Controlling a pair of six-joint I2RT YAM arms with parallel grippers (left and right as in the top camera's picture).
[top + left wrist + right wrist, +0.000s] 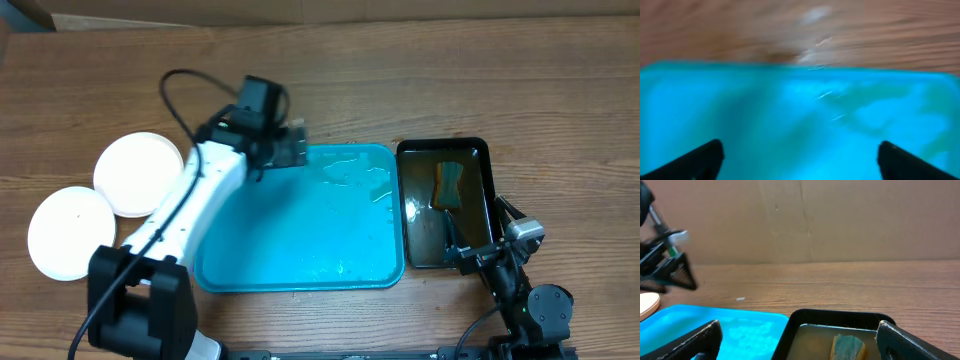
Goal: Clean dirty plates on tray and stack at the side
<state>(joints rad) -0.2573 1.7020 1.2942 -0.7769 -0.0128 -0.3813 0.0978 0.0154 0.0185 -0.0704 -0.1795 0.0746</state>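
The turquoise tray (300, 225) lies in the middle of the table with no plate on it, only wet, foamy patches (352, 176) near its far edge. Two white plates rest on the wood to its left, one (140, 172) farther back and one (70, 232) nearer the front, slightly overlapping. My left gripper (292, 148) hovers over the tray's far left corner; in the left wrist view it (800, 162) is open over the bare blue tray floor (790, 115). My right gripper (478, 228) is open and empty at the black tray's near end.
A narrow black tray (445, 150) holding liquid and a sponge (448, 185) stands right of the turquoise tray; its rim (840, 316) and the sponge (847, 347) appear between my right fingers (695, 340) only in the right wrist view. A cardboard wall (805, 220) backs the table.
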